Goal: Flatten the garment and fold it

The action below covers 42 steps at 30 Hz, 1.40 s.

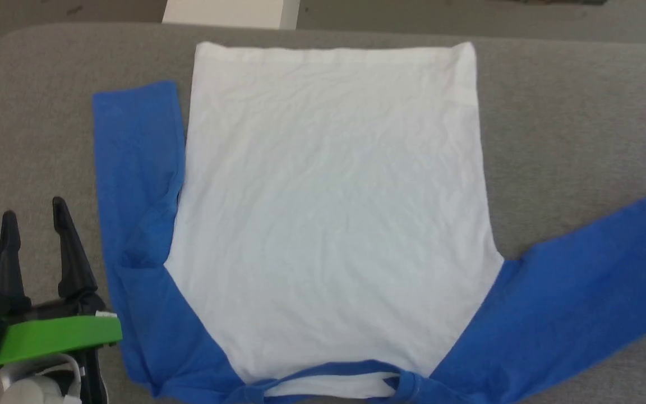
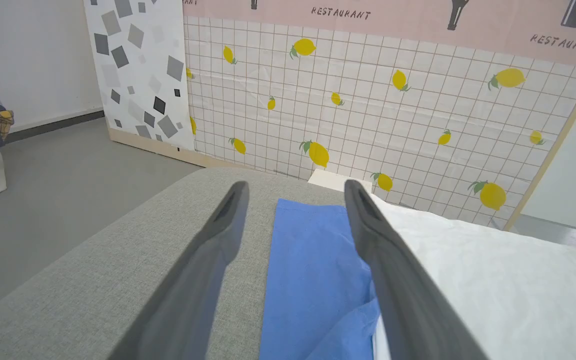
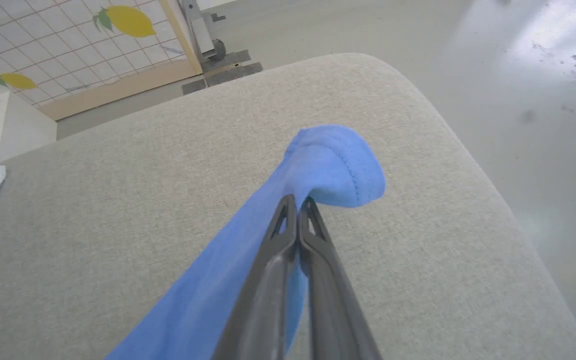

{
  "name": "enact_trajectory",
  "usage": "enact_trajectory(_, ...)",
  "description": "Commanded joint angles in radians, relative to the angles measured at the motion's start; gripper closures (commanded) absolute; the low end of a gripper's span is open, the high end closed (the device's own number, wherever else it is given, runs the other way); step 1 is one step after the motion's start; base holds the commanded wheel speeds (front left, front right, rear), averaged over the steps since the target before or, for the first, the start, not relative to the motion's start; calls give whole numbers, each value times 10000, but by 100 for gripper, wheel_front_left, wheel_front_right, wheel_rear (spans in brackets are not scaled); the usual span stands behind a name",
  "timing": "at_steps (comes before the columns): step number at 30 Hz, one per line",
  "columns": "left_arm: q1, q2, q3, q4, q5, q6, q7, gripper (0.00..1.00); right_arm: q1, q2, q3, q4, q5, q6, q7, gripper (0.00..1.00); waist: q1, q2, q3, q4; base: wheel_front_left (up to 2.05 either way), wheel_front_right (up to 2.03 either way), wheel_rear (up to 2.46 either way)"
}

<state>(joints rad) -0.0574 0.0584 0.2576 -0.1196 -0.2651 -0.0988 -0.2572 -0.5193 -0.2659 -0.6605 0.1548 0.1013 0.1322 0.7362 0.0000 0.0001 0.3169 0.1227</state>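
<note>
The right end effector pinches the garment at its blue cuff; the left end effector is wide open, empty.

Grey upholstered surface, rounded corners; garment spread on it, white body flat.

Bright even light, floor glare, head view perhaps soft.

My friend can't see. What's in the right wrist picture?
The right gripper, two long dark fingers, is pinched shut on a bright blue T-shirt sleeve near its cuff, over a grey fabric-covered table. Pale floor and a lemon-patterned wall lie beyond.
</note>
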Motion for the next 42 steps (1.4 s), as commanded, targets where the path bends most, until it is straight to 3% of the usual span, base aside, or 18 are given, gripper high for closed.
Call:
enact_trajectory(1, 159, -56, 53, -65, 62, 63, -45, 0, 308, -17, -205, -220, 71, -15, 46, 100, 0, -1, -780, -630, 0, 0, 0)
enact_trajectory(6, 505, -71, 120, -191, 33, 194, -45, 0, 1047, -52, -688, -744, 332, -15, 205, 100, 0, -1, -1071, -941, 0, 0, 0)
enact_trajectory(11, 712, -77, 104, -255, 20, 269, -45, 0, 1545, 168, 107, -1693, 931, -15, 22, 100, 0, -1, -1300, -1072, 0, 0, 0)
enact_trajectory(17, 795, -79, -2, -254, 6, 324, -45, 0, 2204, 685, 2315, -3483, 2019, -15, -31, 100, 0, -1, -1520, -1040, 0, 0, 0)
enact_trajectory(23, 921, -80, -31, -218, 8, 372, -45, 0, 2444, 1584, 5410, -4345, 3245, -15, 203, 100, 0, -1, -1757, -905, 0, 0, 0)
enact_trajectory(30, 904, -81, -342, -124, -47, 421, -45, 0, 2064, 1883, 8863, -3311, 3646, -15, -97, 100, 0, -1, -1895, -249, 0, 0, 0)
enact_trajectory(42, 639, -81, -837, 155, -320, 544, -45, 0, 716, 2143, 12636, -118, 4089, -15, -910, 100, 0, -1, -1403, 1133, 0, 0, 0)
